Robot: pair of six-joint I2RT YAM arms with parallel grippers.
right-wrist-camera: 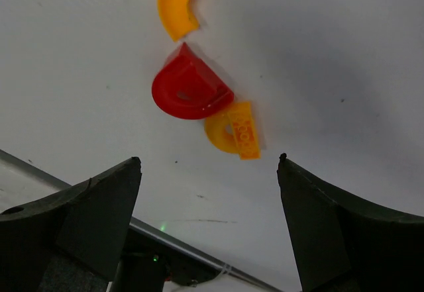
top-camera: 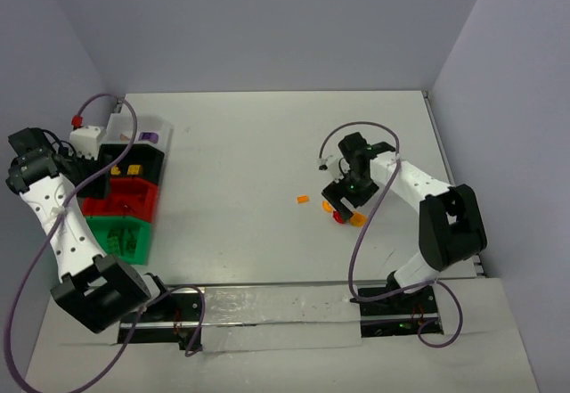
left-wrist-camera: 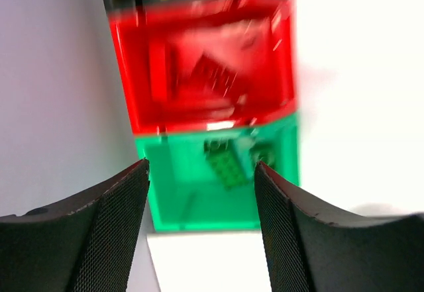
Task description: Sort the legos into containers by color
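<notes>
Right claw (right-wrist-camera: pixel 209 158) open, empty; red lego (right-wrist-camera: pixel 191 90) just ahead. Centre on it, avoiding the touching orange one (right-wrist-camera: pixel 235 132).

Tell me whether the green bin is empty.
Not empty. The left wrist view shows a green brick lying inside the green bin.

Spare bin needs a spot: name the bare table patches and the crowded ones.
Bare: white tabletop between the row of coloured plastic bins and the small orange lego brick. Crowded: below the right gripper, the red half-round lego and orange curved pieces.
</notes>
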